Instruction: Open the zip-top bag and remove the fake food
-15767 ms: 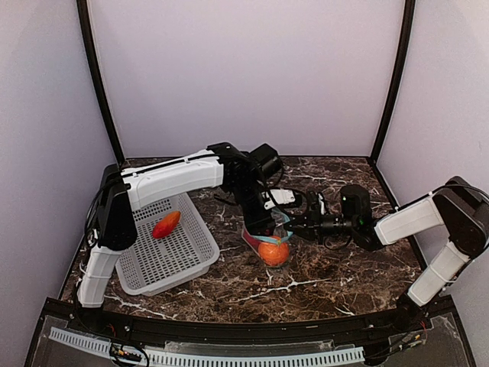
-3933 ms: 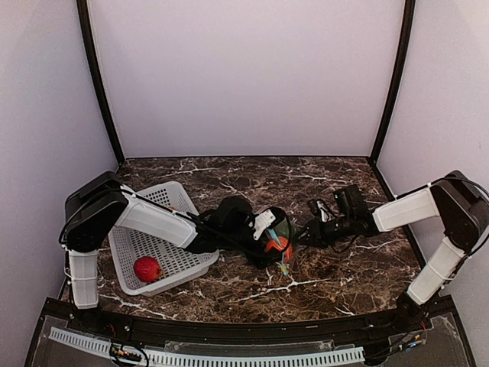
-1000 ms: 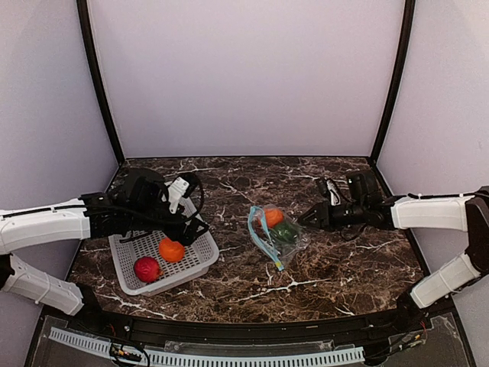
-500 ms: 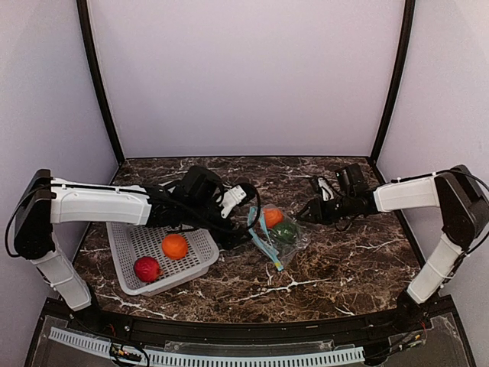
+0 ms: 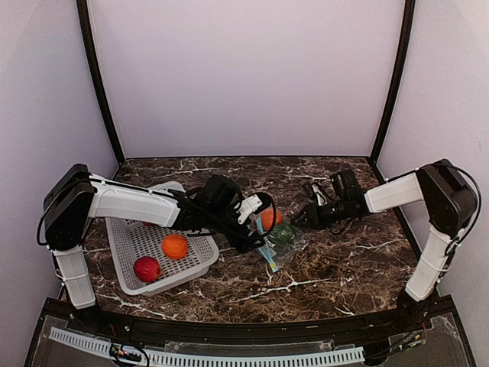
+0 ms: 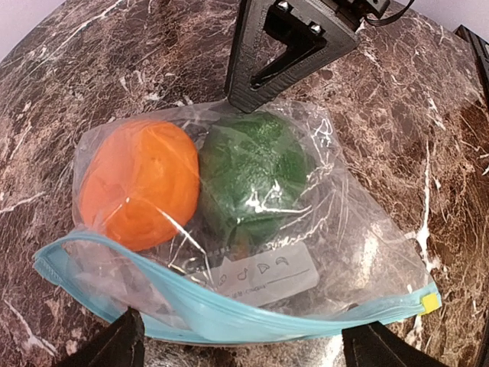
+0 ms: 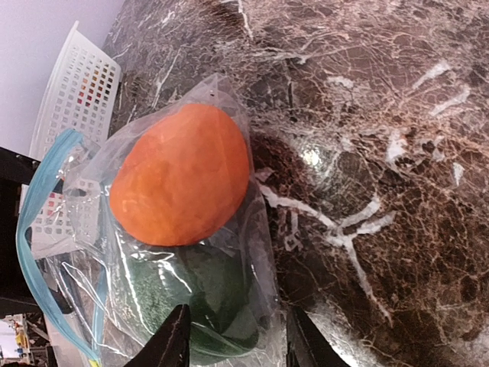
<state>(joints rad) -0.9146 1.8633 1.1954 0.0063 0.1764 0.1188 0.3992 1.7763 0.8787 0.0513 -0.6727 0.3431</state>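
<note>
From above, the left arm stretches low, its left hand [image 5: 254, 227] at the mouth of the zip-top bag [image 5: 281, 235] lying on the table [image 5: 344, 260], with the right hand [image 5: 299, 219] at its far end. On the left wrist view, the fingers [image 6: 126, 344] spread wide astride the blue zip strip [image 6: 229, 317]. On the right wrist view, the fingers [image 7: 174, 336] sit narrowly parted at the bag's closed end, and I can't tell whether they grip it.

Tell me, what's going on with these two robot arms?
They are taking toy food out of a bag. The left hand, open, is at the bag's blue zip mouth; the right hand is at its closed end. An orange and a green piece lie inside; a second orange and a red piece sit in the basket.
</note>
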